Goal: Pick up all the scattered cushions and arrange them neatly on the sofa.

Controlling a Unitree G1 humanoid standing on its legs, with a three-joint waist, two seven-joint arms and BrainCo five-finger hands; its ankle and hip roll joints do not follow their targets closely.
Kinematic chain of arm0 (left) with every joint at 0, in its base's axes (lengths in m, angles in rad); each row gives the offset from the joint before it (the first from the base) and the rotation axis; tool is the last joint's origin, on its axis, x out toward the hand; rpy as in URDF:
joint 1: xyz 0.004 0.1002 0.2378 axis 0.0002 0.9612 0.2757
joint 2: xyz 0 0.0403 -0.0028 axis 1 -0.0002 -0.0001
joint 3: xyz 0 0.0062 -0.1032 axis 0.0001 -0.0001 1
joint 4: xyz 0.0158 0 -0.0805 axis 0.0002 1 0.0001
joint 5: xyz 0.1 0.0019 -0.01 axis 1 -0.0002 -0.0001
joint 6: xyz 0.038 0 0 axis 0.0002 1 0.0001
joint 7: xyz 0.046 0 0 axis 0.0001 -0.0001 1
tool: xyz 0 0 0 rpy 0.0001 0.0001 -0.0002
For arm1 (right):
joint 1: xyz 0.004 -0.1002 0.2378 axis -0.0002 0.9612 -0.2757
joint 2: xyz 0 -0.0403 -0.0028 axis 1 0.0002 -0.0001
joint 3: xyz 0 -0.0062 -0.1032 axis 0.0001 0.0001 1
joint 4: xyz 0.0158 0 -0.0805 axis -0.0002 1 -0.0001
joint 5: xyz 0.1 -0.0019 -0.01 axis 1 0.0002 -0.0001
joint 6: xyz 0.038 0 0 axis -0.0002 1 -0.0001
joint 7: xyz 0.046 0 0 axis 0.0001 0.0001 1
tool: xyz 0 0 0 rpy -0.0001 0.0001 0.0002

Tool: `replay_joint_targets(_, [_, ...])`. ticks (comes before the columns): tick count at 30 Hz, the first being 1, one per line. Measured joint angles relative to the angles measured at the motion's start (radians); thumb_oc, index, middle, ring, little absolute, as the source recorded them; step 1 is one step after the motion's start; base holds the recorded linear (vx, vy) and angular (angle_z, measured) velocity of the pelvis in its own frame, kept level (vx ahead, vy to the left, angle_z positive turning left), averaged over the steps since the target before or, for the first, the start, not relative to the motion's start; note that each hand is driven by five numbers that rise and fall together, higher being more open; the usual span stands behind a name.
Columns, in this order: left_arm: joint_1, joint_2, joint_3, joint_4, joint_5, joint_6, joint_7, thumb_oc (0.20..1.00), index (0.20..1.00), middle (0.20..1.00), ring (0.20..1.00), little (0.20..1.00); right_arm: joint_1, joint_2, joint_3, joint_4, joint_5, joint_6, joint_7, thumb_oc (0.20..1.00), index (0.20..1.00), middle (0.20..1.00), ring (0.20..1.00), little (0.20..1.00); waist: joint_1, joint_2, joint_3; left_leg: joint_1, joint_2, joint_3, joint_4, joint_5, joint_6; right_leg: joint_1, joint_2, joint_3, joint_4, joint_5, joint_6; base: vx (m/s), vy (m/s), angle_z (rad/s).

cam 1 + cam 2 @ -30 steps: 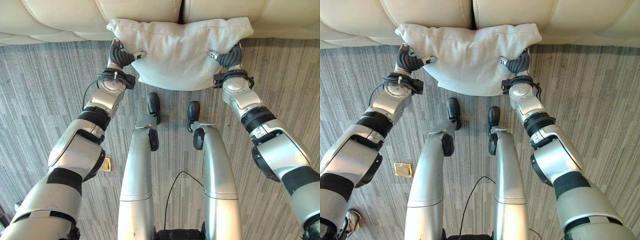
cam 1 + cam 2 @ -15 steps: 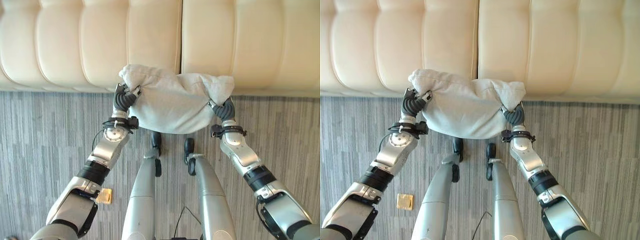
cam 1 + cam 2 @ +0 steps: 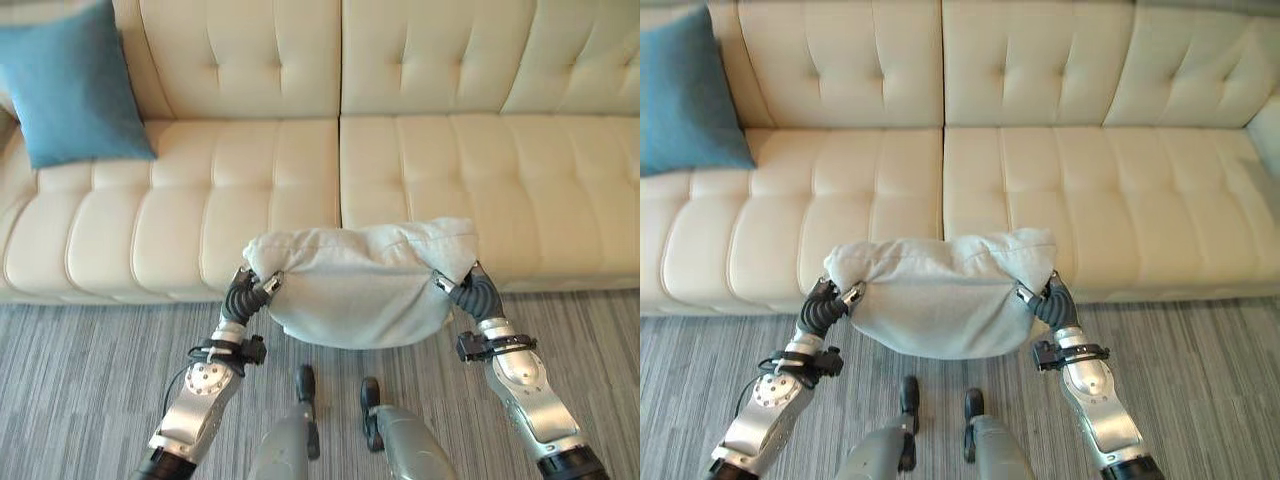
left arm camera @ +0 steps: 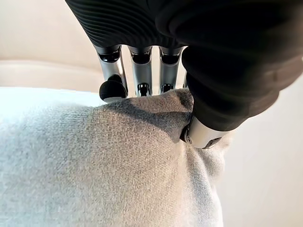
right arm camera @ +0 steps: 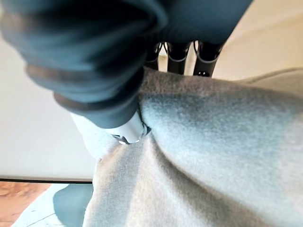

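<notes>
Cushion (image 3: 360,285), pale grey, hung over the sofa (image 3: 420,170) front edge, left hand (image 3: 243,296) and right hand (image 3: 470,290) each pinching an end, apparently to keep it level for placing beside the blue cushion (image 3: 75,90).

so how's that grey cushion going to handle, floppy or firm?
Probably floppy: the grey cushion sags in a belly between the left hand and right hand. Likely light, since pinches at its ends carry it. The fabric bunches at each grip, so it may slump on the sofa.
</notes>
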Motion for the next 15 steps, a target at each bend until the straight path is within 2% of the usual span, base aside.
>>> replay_joint_targets(2, [0.003, -0.006, 0.0, 0.001, 0.0, 0.003, -0.001, 0.2, 0.2, 0.2, 0.2, 0.2, 0.013, 0.003, 0.0, 0.0, -0.009, 0.0, 0.0, 0.2, 0.2, 0.2, 0.2, 0.2, -0.001, 0.002, -0.026, 0.015, 0.001, 0.0, 0.001, 0.0, 0.0, 0.027, 0.002, -0.003, -0.021, 0.001, -0.001, 0.07, -0.122, 0.06])
replay_joint_targets(6, [0.02, -0.015, 0.0, 0.001, 0.0, 0.007, -0.001, 0.2, 0.2, 0.2, 0.2, 0.2, 0.022, 0.001, 0.002, 0.001, -0.01, 0.0, -0.003, 0.2, 0.2, 0.2, 0.2, 0.2, 0.001, 0.002, -0.041, 0.018, 0.005, -0.004, 0.039, 0.005, -0.008, 0.064, 0.012, -0.012, -0.044, 0.003, -0.005, 0.04, -0.142, 0.08])
replay_joint_targets(9, [0.022, -0.018, -0.003, 0.01, -0.001, 0.017, -0.002, 0.2, 0.2, 0.2, 0.2, 0.2, 0.022, -0.004, 0.005, 0.004, -0.021, 0.002, -0.006, 0.2, 0.2, 0.2, 0.2, 0.2, 0.012, -0.007, -0.043, -0.051, 0.007, -0.002, 0.179, 0.004, -0.018, 0.065, 0.004, -0.014, -0.039, -0.008, -0.021, 0.08, -0.085, 0.09])
replay_joint_targets(11, [0.022, -0.021, -0.007, 0.019, 0.0, 0.026, -0.004, 0.2, 0.2, 0.2, 0.2, 0.2, 0.027, -0.004, 0.005, 0.005, -0.027, 0.005, -0.007, 0.2, 0.2, 0.2, 0.2, 0.2, 0.02, -0.016, -0.045, -0.101, 0.013, 0.018, 0.282, -0.001, -0.024, 0.058, -0.005, -0.014, -0.041, 0.003, -0.051, 0.14, -0.023, -0.04])
replay_joint_targets(12, [0.021, -0.023, -0.008, 0.027, 0.0, 0.026, -0.006, 0.2, 0.2, 0.2, 0.2, 0.2, 0.034, -0.003, 0.005, 0.005, -0.028, 0.006, -0.008, 0.2, 0.2, 0.2, 0.2, 0.2, 0.02, -0.015, -0.046, -0.141, 0.028, 0.034, 0.356, -0.039, -0.02, 0.066, -0.001, -0.015, -0.046, 0.002, -0.062, 0.18, 0.027, -0.1])
replay_joint_targets(13, [0.023, -0.028, -0.01, 0.035, 0.0, 0.029, -0.011, 0.2, 0.2, 0.2, 0.2, 0.2, 0.047, -0.003, 0.005, 0.005, -0.028, 0.006, -0.008, 0.2, 0.2, 0.2, 0.2, 0.2, 0.02, -0.017, -0.049, -0.145, 0.037, 0.05, 0.369, -0.06, -0.02, 0.064, 0.0, -0.015, -0.045, -0.008, -0.07, 0.21, 0.051, 0.06])
replay_joint_targets(15, [0.027, -0.033, -0.012, 0.037, 0.016, 0.036, -0.019, 0.2, 0.2, 0.2, 0.2, 0.2, 0.065, -0.004, 0.002, 0.005, -0.028, 0.008, -0.01, 0.2, 0.2, 0.2, 0.2, 0.2, 0.016, -0.021, -0.049, -0.145, 0.039, 0.051, 0.346, -0.07, -0.022, 0.062, 0.001, -0.011, -0.042, -0.011, -0.075, 0.19, 0.062, 0.03])
